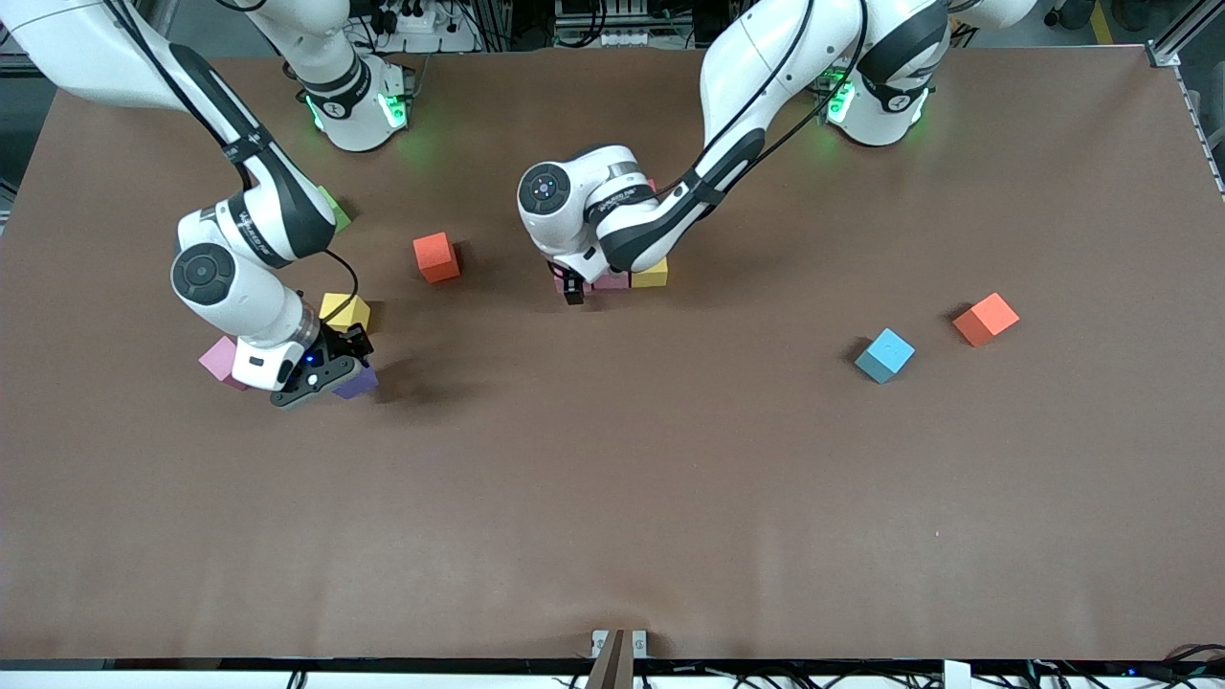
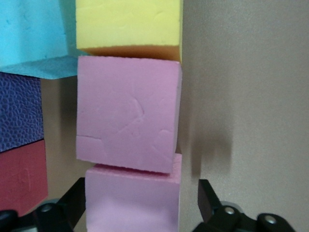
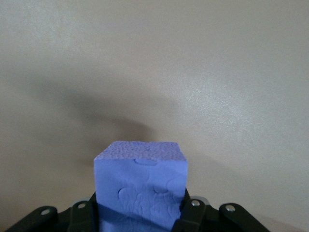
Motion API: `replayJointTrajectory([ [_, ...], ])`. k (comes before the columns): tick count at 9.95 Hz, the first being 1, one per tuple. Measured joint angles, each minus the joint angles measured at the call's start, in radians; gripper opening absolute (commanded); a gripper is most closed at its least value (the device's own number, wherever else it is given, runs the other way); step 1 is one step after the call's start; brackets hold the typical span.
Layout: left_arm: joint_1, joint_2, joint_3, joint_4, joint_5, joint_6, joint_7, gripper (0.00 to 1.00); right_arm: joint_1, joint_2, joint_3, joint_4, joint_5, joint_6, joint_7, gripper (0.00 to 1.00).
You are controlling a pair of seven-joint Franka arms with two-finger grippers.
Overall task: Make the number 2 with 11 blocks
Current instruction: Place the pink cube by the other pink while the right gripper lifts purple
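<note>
Foam cubes, matte and faintly dimpled. The right gripper (image 1: pixel 337 375), lower left of the front view, is clamped on a purple block (image 3: pixel 140 186). At upper centre the left gripper (image 2: pixel 142 205) stands spread around a pink block (image 2: pixel 133 200) in the partly built number 2 (image 1: pixel 632 276). The brown table (image 1: pixel 670 498) is matte.

A brown table (image 1: pixel 612 498) is filling the view. 1 green cube (image 1: pixel 336 211) is sitting on it toward the right arm's end, partly hidden, near the robot bases.
</note>
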Motion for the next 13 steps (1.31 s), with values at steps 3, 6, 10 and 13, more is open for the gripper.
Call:
replayJointTrajectory([
  [3,-0.001,-0.011,-0.002,0.016,0.000,-0.001,0.000,1.00,0.000,-0.011,0.030,0.004,0.001,-0.008,0.005,0.48],
  [6,-0.001,-0.043,-0.020,0.020,0.000,-0.045,0.002,1.00,0.000,-0.039,0.079,0.006,0.017,-0.060,0.059,0.48],
  [10,0.090,-0.107,-0.066,0.023,0.000,-0.175,0.051,1.00,0.001,-0.049,0.131,0.006,0.025,-0.074,0.141,0.47],
  [13,0.273,-0.160,-0.080,0.012,0.000,-0.289,0.148,1.00,0.083,-0.049,0.140,0.006,0.042,-0.073,0.315,0.47],
])
